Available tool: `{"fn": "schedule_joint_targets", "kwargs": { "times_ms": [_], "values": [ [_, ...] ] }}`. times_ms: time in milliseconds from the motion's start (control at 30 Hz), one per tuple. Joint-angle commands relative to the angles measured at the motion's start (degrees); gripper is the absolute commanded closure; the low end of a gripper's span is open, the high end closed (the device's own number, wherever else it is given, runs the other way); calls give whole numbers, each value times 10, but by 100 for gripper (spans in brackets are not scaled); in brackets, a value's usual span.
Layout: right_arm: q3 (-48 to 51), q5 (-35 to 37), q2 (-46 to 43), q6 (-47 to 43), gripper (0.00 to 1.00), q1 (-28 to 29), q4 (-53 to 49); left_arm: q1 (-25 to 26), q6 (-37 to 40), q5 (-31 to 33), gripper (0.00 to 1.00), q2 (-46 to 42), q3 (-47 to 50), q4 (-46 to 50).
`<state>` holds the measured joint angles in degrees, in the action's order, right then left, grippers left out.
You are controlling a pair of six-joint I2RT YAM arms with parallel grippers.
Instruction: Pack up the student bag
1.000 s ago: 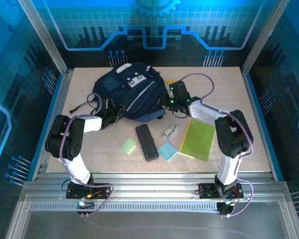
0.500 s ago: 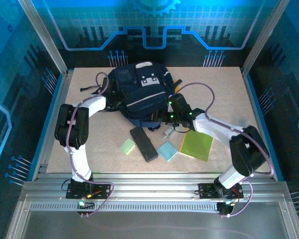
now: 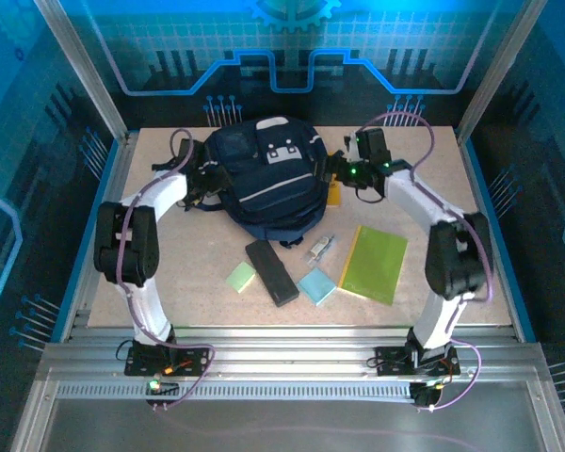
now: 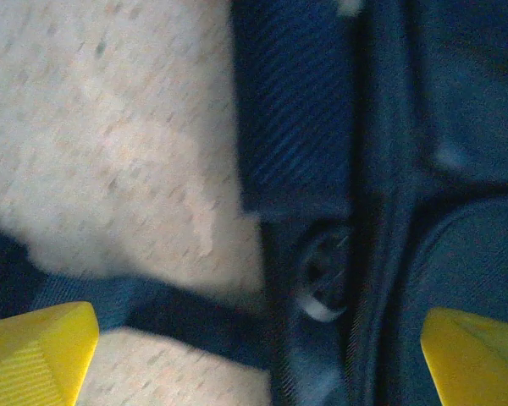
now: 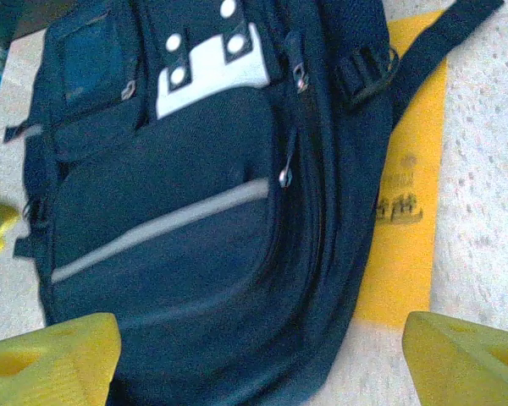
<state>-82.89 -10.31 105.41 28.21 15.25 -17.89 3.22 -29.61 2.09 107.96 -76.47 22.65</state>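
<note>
the student bag (image 3: 264, 179) lies flat on the table (image 3: 452, 188) between the two sets of jaws, with the left gripper (image 3: 203, 185) at one flank and the right gripper (image 3: 339, 171) at the other. it is soft navy fabric, so i'd expect it to sag and fold rather than lift as one piece. it looks slack and is probably light. the cloth should not be slippery, but a pinch on a flat panel would only gather fabric. better holds seem to be the black straps (image 5: 444, 25), the seam rim, or the zipper pulls (image 5: 284, 176) for opening it. whether the main zip is open i cannot tell.

a yellow sheet (image 5: 406, 211) lies partly under the bag's edge, just ahead of the right jaws. on the base side of both grippers, well apart from them, lie a green folder (image 3: 374, 263), a black case (image 3: 271, 270), a blue pad (image 3: 316, 285), a pale green pad (image 3: 242, 276) and a small silvery clip-like thing (image 3: 321, 249).

the left jaws are spread wide and hold nothing. the bag's side seam and a loose strap (image 4: 110, 304) lie in the gap beyond the yellow fingertips (image 4: 38, 355). the right jaws are also wide and empty, and they face the bag's front panel. whether they touch it i cannot tell.
</note>
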Motion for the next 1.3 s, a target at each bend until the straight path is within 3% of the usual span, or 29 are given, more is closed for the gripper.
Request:
{"fn": "schedule_joint_targets", "kwargs": {
  "times_ms": [0,167,300,400,533,567,867,1133,1200,1267],
  "values": [
    [-68,-39,91,-7,13,-9,0,-17,5,-30,1,-61,63,-49],
    [-237,-57,254,8,17,-13,-42,-18,-10,-54,1,-98,122,-63],
    [-293,-83,309,25,28,-13,-41,-14,-43,-85,1,-118,177,-96],
    [-280,-83,298,29,52,-13,-29,3,-78,-104,1,-119,210,-143],
    [-216,-106,239,31,99,-19,3,25,-111,-106,1,-83,203,-192],
    [-195,-113,222,34,100,-20,13,27,-123,-111,1,-70,196,-207],
    [10,-166,58,69,100,-20,87,50,-143,-115,2,18,80,-263],
    [109,-197,-8,127,100,35,136,46,-89,-106,2,98,-91,-191],
    [111,-197,-15,128,82,46,126,43,-74,-104,2,120,-137,-162],
    [126,-179,-31,125,50,46,120,40,-58,-102,2,139,-175,-132]
  ]
}}
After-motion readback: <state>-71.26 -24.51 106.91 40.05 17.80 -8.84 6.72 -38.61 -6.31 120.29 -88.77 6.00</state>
